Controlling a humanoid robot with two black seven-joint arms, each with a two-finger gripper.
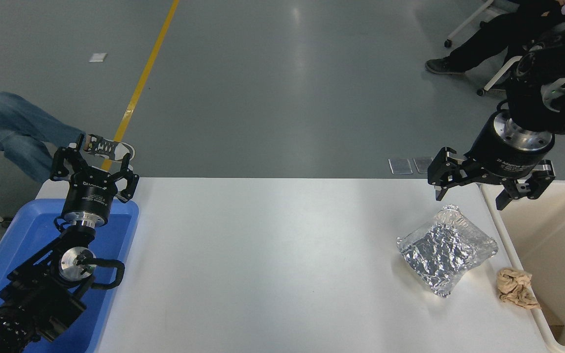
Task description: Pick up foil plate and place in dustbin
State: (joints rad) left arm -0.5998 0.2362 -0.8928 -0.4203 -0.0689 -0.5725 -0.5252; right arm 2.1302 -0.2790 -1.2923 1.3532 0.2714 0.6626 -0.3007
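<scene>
The foil plate (446, 249) is a shiny crinkled silver tray lying on the white table (272, 255) near its right end. The dustbin (552, 255) is a large cream bin standing just past the table's right edge. My right gripper (470, 197) hangs open and empty above the table's far right corner, just beyond the foil plate and apart from it. My left gripper (92, 164) is open and parked over the blue tray at the lower left.
A crumpled brown paper wad (515, 288) lies between the foil plate and the dustbin. A blue tray (120, 255) sits at the table's left end. A person's legs (22, 132) are at the far left, another person's (478, 39) at the top right.
</scene>
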